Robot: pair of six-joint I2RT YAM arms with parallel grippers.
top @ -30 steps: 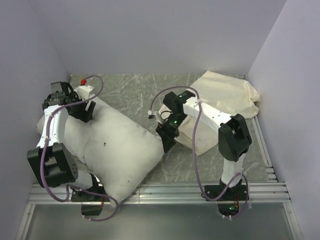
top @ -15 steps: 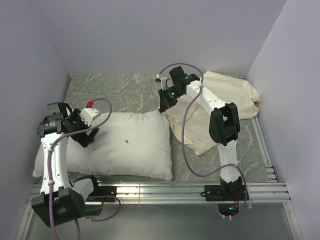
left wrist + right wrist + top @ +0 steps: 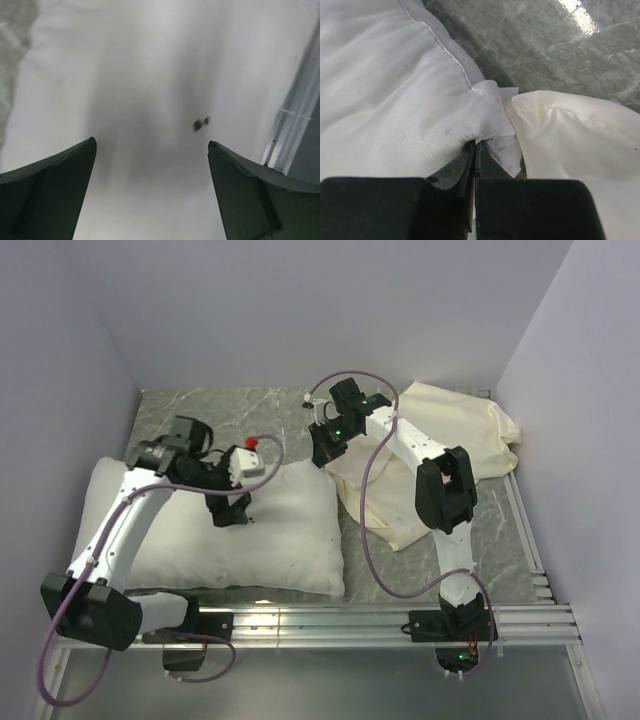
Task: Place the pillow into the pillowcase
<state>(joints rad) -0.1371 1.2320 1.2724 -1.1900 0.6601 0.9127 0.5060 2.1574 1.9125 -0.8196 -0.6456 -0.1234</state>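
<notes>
The pillow (image 3: pixel 290 530) and pillowcase (image 3: pixel 450 425) seem to touch at corners; open table (image 3: pixel 230 410) lies behind the pillow.

The right arm (image 3: pixel 405 445) hides part of the pillowcase (image 3: pixel 470 425); the pillow (image 3: pixel 150 75) looks blurred.

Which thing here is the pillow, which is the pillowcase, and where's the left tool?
pillow (image 3: pixel 290 530): top view, plump left half
pillowcase (image 3: pixel 470 420): top view, far right part
left tool (image 3: pixel 150 145): left wrist view, midway between fingertips

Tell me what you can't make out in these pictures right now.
Mouth of the pillowcase: top view, the right arm covers its left edge.
Whether the shut right gripper pinches the pillow corner: right wrist view, fabric hides the tips.
A dark speck on the pillow: left wrist view, blurred.
</notes>
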